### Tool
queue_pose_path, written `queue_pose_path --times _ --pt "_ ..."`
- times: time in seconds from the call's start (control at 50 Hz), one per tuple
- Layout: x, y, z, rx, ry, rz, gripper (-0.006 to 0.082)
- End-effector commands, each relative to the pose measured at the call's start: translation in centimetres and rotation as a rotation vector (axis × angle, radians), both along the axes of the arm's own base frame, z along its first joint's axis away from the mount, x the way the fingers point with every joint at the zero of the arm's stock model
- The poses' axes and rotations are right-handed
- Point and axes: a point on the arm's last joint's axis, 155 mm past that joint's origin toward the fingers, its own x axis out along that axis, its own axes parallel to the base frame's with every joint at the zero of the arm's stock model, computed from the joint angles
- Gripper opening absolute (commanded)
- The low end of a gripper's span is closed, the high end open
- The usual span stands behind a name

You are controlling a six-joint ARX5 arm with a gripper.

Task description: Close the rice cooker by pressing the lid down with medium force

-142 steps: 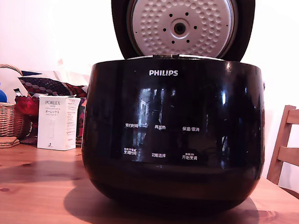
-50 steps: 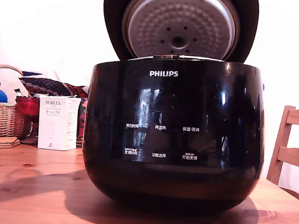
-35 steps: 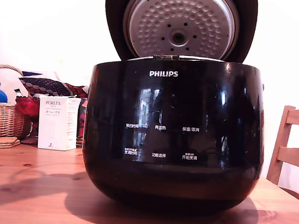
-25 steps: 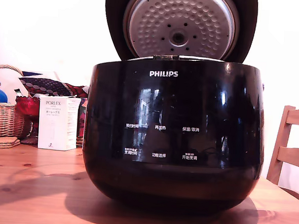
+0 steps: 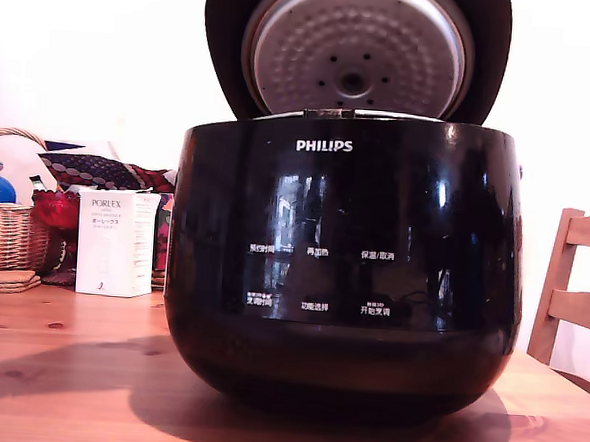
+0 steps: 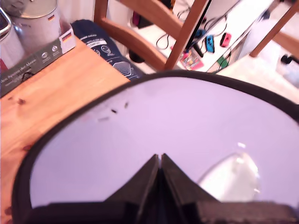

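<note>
The hand had its two dark fingers pressed together with nothing between them, their tips against or just above the glossy outer face of the lid. In the exterior view the lid stood raised but tipped forward over the rice cooker, its dimpled silver underside showing. The cooker sat on the wooden bench, a white box and a wicker basket toward that view's left.

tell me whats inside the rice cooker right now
The pot's interior can't be seen. In the exterior view the rice cooker front wall hides it; only the raised lid with its dimpled metal underside shows. In the wrist view the shut gripper is against the lid's glossy top.
</note>
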Motion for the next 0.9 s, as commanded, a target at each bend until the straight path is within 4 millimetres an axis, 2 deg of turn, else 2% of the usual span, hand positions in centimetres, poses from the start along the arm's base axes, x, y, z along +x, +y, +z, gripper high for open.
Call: queue_pose_path --times 0.0,0.18,0.54,0.72,0.88 --pt "-0.7 0.2 -2.6 0.031 0.047 -0.001 -0.002" --pt "-1.5 0.9 -4.1 0.025 0.051 0.01 -0.002" --pt "-1.5 2.8 -5.1 0.005 -0.039 0.081 -0.002" --pt "-2.1 3.3 -5.3 -0.025 -0.078 0.077 -0.002" --pt "-3.3 3.8 -6.3 0.005 -0.128 0.023 -0.002"
